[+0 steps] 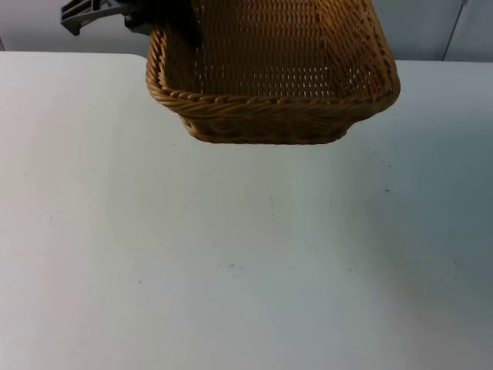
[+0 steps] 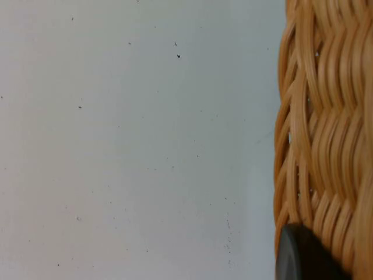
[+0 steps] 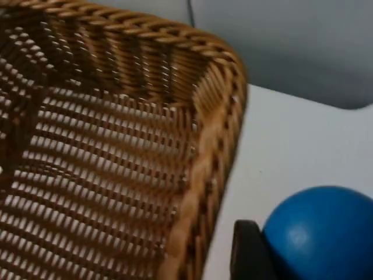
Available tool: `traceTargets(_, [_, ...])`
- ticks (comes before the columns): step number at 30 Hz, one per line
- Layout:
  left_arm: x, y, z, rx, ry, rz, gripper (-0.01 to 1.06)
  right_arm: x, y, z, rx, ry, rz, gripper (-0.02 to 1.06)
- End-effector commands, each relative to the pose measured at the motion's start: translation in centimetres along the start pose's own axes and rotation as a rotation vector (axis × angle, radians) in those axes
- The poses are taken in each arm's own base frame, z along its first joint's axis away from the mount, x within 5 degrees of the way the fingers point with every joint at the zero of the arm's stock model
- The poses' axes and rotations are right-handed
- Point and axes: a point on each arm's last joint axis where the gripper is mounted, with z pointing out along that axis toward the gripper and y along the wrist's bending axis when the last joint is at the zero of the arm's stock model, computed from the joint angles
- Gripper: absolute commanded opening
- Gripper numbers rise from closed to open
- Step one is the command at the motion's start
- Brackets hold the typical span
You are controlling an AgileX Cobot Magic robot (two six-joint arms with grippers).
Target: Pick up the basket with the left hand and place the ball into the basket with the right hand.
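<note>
Woven tan wicker, the rectangular basket hangs lifted above the white counter in the upper middle of the top frame, tilted so its open inside faces the camera. The left gripper meets the basket's rim at its upper-left corner, and in the left wrist view one black finger lies clenched against the weave. In the right wrist view the right gripper grasps a round blue ball just beside the basket's outer wall, over the counter.
</note>
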Motion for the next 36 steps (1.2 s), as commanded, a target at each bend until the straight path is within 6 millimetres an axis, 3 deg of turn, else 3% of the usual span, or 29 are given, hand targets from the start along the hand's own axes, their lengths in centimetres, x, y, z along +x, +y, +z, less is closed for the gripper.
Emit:
traceTargets(1, [-0.4,-0.5,-0.6,0.027,-0.039,-0.012,0.0,-0.8,1.8,-0.2,-0.024,-0.051,-0.054,0.0])
traceTargets(8, [-0.4,-0.5,-0.6,0.026,-0.039,-0.011,0.0,-0.8,5.7,0.0,-0.096,-0.053,-0.159,0.0])
traceTargets(13, [-0.4,-0.6,-0.6,0.031,-0.039,-0.016,0.0,-0.7,6.9,0.1,-0.121,-0.054,-0.184,0.0])
traceTargets(19, [-0.4,-0.6,-0.6,0.031,-0.039,-0.016,0.0,-0.4,7.3,0.8,-0.134,-0.031,-0.18,0.0])
traceTargets(27, [-0.5,-0.6,-0.6,0.032,-0.045,-0.016,0.0,0.6,7.6,3.6,-0.18,0.021,-0.149,0.0])
traceTargets(36, [-0.6,-0.6,-0.6,0.034,-0.055,-0.008,0.0,1.0,7.7,4.5,-0.198,0.025,-0.214,0.0])
